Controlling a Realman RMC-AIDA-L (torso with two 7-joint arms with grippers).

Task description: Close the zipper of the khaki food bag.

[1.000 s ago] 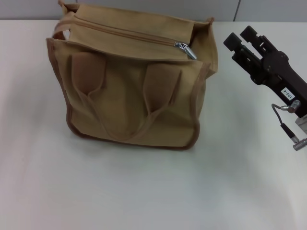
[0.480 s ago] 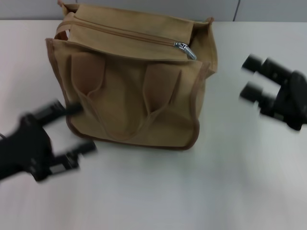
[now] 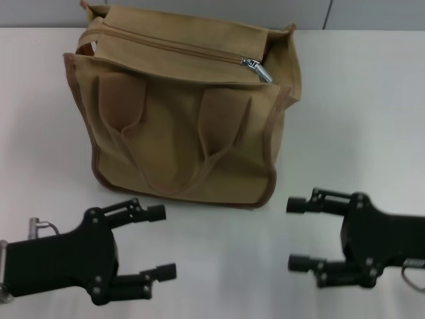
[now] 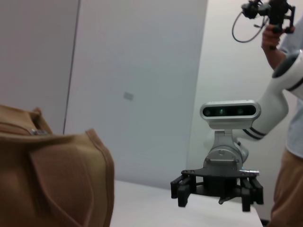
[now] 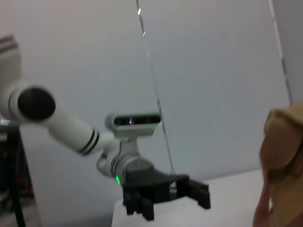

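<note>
Both jaws stand open and hold nothing. From the head view, the left gripper sits low at the near left of the white surface, its two black fingers spread and pointing toward the middle. The right gripper mirrors it at the near right, fingers likewise parted and aimed inward. The two grippers face each other across a bare stretch of the surface, each well short of the bag.

Beyond them, the khaki food bag stands upright toward the far left-centre of the surface, its plain front and looped handle facing the robot. Neither gripper touches it.

Along the bag's top edge runs the zipper, with its silver pull tab lying at the right-hand end, near the bag's right corner.

From the left wrist view, a corner of the bag fills the near side, and the right gripper shows farther off. The right wrist view shows the left gripper in turn, with the bag's edge close by.
</note>
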